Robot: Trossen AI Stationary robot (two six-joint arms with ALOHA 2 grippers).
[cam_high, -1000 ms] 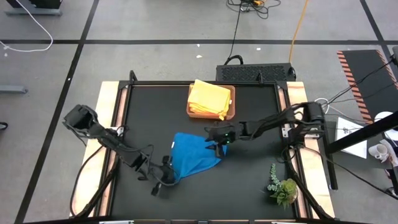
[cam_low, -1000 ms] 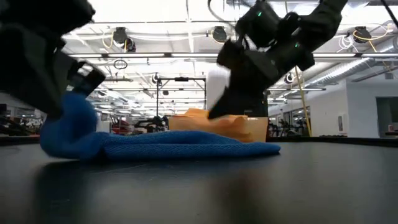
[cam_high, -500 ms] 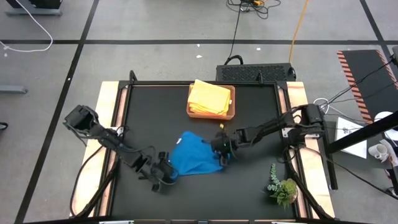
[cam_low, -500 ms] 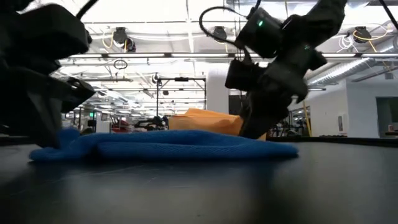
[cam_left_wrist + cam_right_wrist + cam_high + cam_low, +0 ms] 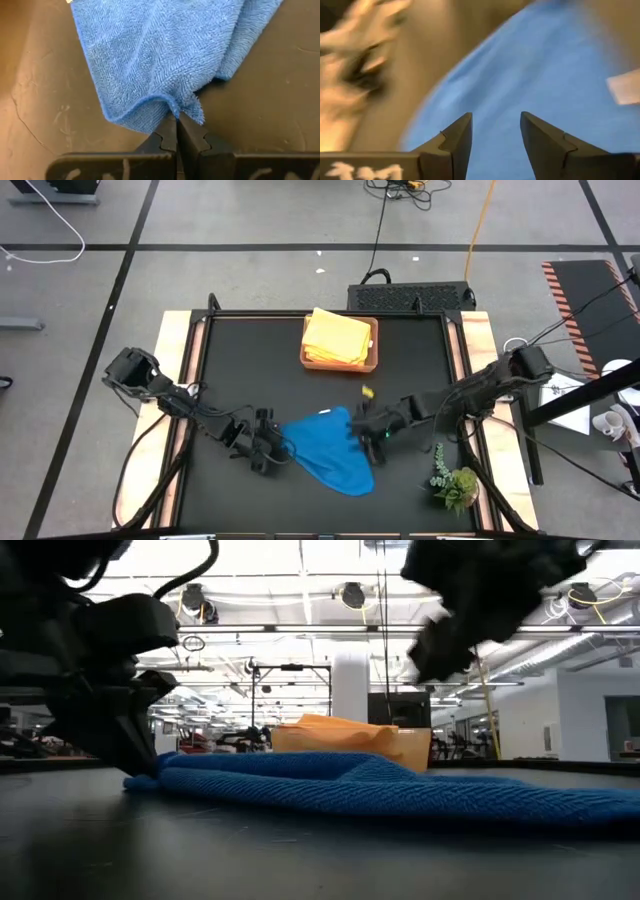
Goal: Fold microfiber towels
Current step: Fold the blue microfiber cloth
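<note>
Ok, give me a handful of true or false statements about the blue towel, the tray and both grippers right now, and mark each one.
1. The left gripper is shut on an edge of the blue towel. True.
2. The right gripper is clamped on the blue towel. False: its jaws stand open above the cloth, holding nothing.
3. The brown tray holds folded yellow towels. True.
4. The blue towel lies in the tray. False: it lies on the black table, nearer the front.
5. The plant sprig sits on the blue towel. False: it stands apart, near the table's front right corner.
</note>
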